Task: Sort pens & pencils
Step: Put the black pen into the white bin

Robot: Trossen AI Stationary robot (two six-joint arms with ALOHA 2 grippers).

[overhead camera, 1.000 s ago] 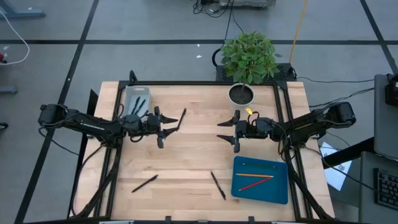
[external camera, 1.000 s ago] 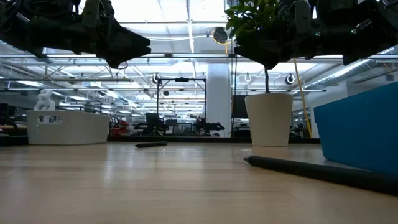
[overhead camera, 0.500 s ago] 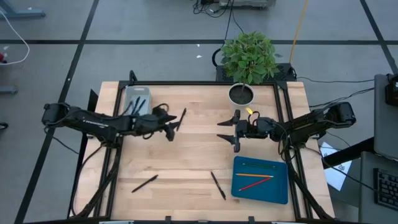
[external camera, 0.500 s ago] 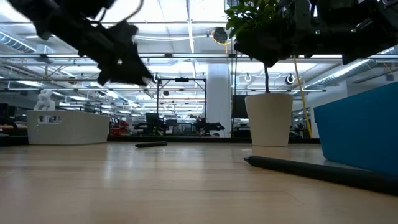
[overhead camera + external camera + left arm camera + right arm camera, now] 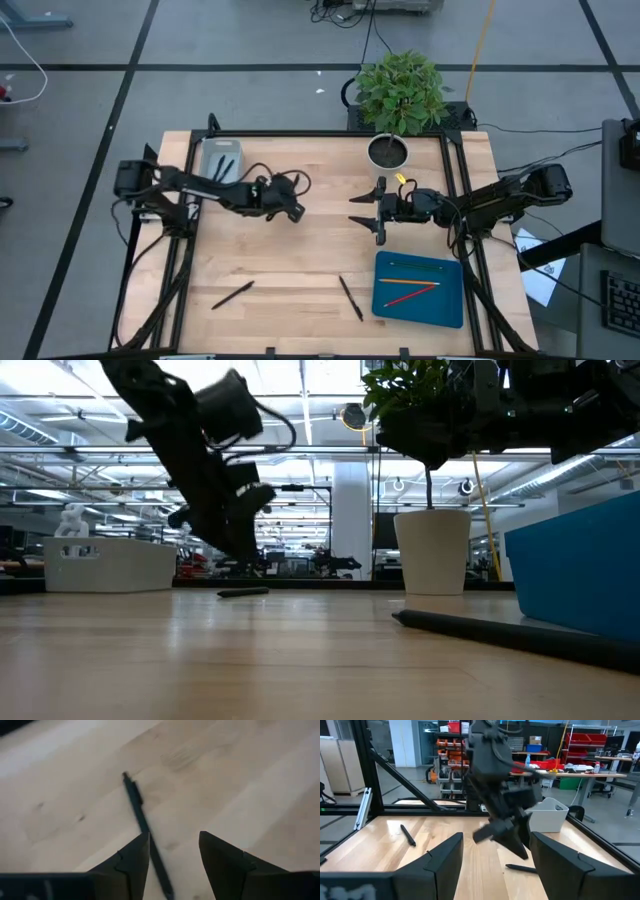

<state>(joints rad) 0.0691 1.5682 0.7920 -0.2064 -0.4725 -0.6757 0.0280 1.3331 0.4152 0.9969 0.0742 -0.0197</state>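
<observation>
I've got the left gripper (image 5: 296,212) reaching out over the table's far-centre, pitched down steeply, fingers parted w/ nothing between them. In the left wrist view a black pen (image 5: 145,827) lies flat on the wood, running right up into the gap between the two fingertips (image 5: 134,857), not clamped. The low view shows that same pen (image 5: 243,592) on the table just below the gripper (image 5: 240,555).

Right gripper (image 5: 379,212) hangs over the right-centre, near the plant pot (image 5: 388,152), jaws spread, empty.

Rest of the pens: one near the front-left (image 5: 232,295), one front-centre (image 5: 350,297) just beside the blue tray (image 5: 455,310), a couple already in the grey bin (image 5: 206,172) at back-left. Pencils (image 5: 410,291), orange, red and green, lie inside the blue tray.
</observation>
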